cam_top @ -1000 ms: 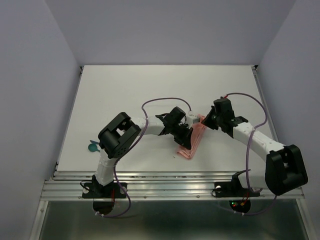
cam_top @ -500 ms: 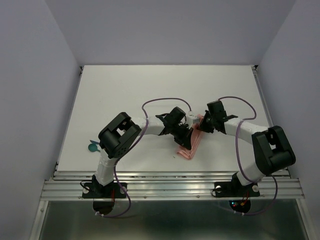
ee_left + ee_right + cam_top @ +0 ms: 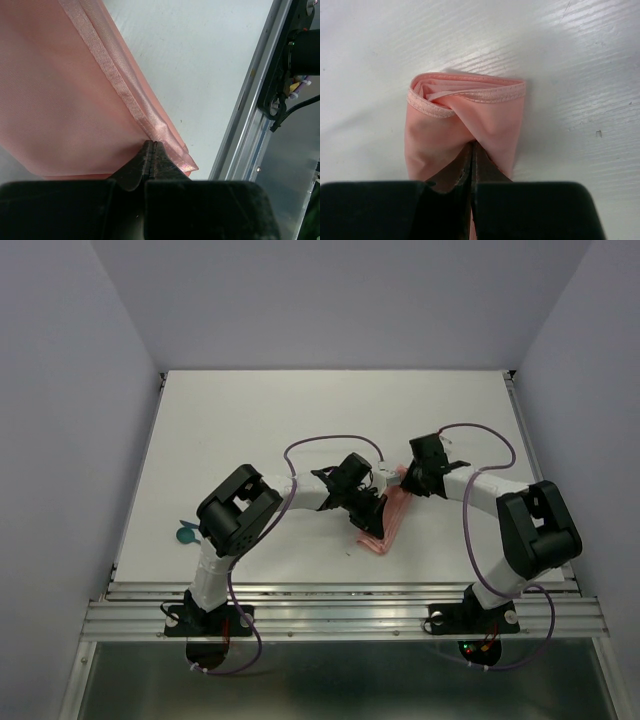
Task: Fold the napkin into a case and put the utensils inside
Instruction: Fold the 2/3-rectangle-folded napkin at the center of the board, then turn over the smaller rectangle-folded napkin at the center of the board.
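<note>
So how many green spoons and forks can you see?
1. A teal utensil with a round end lies at the left edge of the table, beside the left arm. More may be hidden under that arm.

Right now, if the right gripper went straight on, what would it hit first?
The napkin: the right gripper is shut on it, and its folded end lies directly ahead. Beyond that, as far as shown, only table.

Your left arm (image 3: 300, 490) stretches right, low, with left gripper (image 3: 151, 146) pinched tight on the napkin (image 3: 380, 538) edge. Your right arm (image 3: 482, 486) doubles back leftward, right gripper (image 3: 471, 147) clamped on napkin's far end.
</note>
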Available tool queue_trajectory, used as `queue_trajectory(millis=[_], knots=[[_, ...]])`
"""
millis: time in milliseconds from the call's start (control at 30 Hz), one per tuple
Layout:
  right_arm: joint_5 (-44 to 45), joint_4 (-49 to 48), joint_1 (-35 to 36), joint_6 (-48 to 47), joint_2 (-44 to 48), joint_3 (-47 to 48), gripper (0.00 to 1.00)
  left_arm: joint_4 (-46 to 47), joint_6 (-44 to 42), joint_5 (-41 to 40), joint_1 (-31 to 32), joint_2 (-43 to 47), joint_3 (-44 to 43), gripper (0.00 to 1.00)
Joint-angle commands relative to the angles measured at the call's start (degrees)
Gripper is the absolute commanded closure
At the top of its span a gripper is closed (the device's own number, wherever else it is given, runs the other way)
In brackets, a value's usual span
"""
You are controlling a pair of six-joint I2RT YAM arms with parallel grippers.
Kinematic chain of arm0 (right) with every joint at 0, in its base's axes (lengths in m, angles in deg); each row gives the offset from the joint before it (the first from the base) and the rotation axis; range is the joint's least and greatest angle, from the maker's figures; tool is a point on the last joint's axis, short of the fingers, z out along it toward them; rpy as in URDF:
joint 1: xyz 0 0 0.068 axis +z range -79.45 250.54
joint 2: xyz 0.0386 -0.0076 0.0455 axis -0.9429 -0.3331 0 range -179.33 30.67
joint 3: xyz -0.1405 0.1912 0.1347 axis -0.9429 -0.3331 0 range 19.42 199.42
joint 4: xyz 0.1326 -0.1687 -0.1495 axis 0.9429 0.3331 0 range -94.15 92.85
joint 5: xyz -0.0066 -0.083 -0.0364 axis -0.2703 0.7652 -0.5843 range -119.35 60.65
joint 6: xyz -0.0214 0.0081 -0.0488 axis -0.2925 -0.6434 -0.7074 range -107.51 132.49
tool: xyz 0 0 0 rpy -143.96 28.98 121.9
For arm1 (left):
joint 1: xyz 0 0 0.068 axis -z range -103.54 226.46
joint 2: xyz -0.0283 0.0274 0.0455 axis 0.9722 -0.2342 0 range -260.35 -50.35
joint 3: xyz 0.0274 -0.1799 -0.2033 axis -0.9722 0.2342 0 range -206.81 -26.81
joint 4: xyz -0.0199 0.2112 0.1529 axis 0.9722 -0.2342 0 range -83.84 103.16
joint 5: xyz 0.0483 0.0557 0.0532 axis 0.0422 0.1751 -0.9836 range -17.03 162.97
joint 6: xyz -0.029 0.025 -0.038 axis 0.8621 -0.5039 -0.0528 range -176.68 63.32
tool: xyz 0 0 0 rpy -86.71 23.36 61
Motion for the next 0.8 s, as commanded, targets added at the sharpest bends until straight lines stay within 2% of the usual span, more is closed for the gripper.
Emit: queue_trajectory(millis=[0, 233, 500, 767], knots=[[4.0, 1.54, -0.13, -0.82, 0.51, 3.08, 0.99, 0.82, -0.23, 1.96, 0.36, 0.96, 0.28, 1.0], [3.21, 1.54, -0.13, -1.44, 0.16, 3.78, 0.99, 1.26, 0.11, 2.41, 0.36, 0.52, 0.28, 1.0], [-6.01, -6.36, -0.13, -0.56, 5.96, 0.62, 0.99, 1.52, 0.29, 2.67, 0.36, 0.61, 0.55, 1.0], [-9.8, -9.8, -0.13, 0.23, 2.1, 0.62, 0.99, 1.7, 0.47, 2.93, 0.36, 0.43, 0.46, 1.0]])
